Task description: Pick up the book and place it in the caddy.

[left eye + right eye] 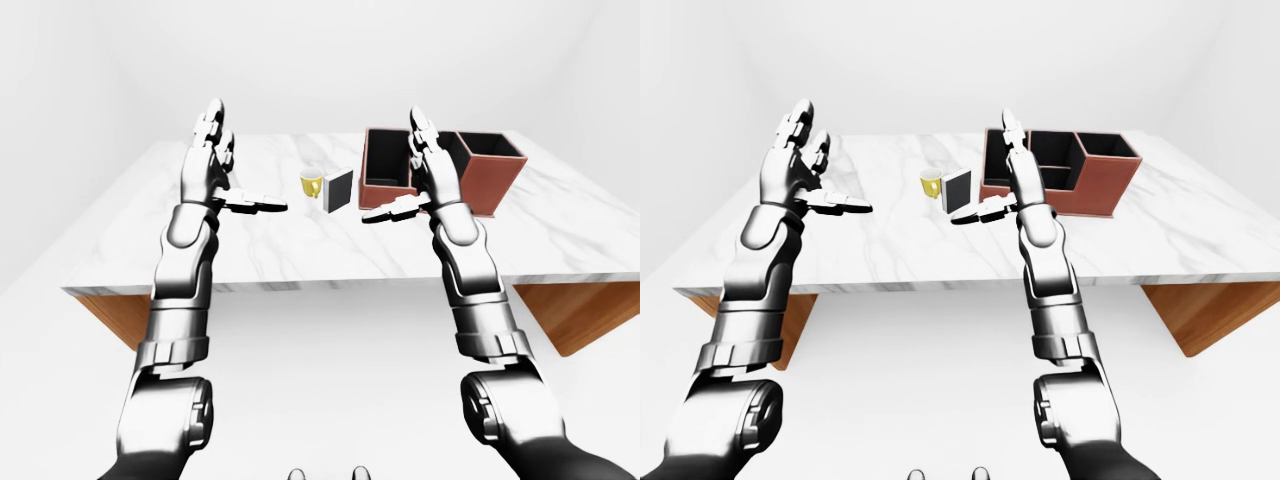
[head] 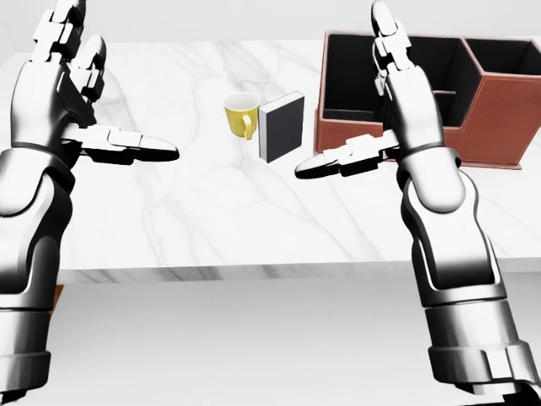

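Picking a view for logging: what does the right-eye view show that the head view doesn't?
Only the right-eye view: the whole marble table with its wooden base under both ends, the white room walls, the full caddy including its right end, and both arms down to the shoulders.

Only the head view: a close look at the book, standing upright beside the yellow mug.

Both: the left hand and right hand raised over the table, open, holding nothing.
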